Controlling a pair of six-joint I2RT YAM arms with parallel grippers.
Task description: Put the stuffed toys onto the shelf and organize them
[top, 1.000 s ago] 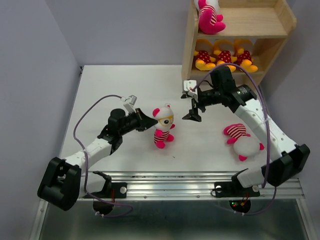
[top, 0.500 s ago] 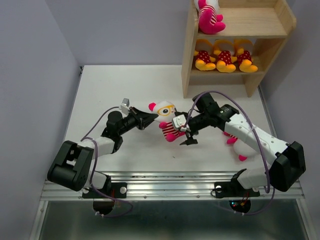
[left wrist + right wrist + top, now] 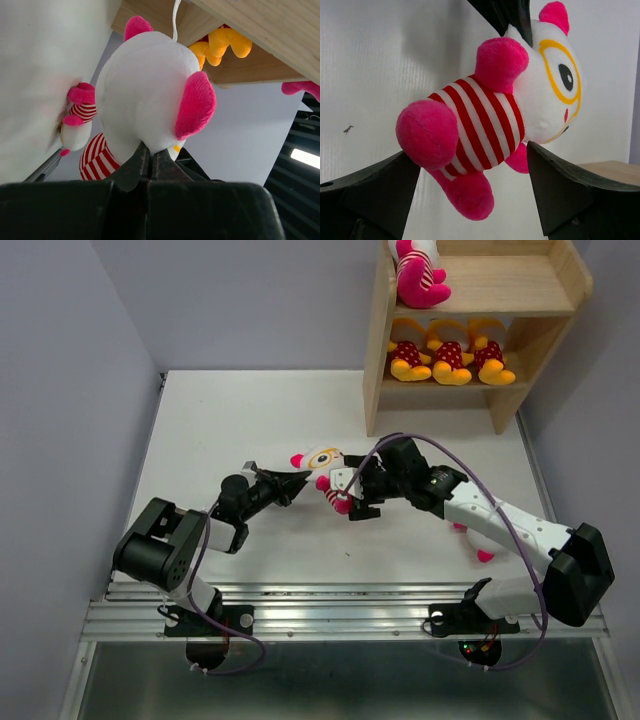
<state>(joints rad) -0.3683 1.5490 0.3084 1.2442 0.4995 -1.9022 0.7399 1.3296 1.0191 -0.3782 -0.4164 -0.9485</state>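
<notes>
Jaws of the left gripper are seen pinched shut on the back of the white head of a striped toy, while those of the right gripper are spread wide, one finger set to each side of the toy's striped body. Whether those fingers press on the plush cannot be told.

A second ago the toy was upright above the table, held at the head by the left gripper, and the right gripper was kept well apart to its right. Now the toy is tipped onto its side, head toward the shelf, and the right gripper has been brought in around its middle. The left arm has been turned at the wrist.

A white head with a yellow-ringed eye, pink ears, pink limbs and a red-and-white striped trunk are shown on the toy. It is held near the middle of the table, well short of the shelf.

Three yellow toys are lined up on the lower tier, and a second striped toy is lying on the upper tier. A third striped toy is left on the table, now mostly covered by the right arm.
</notes>
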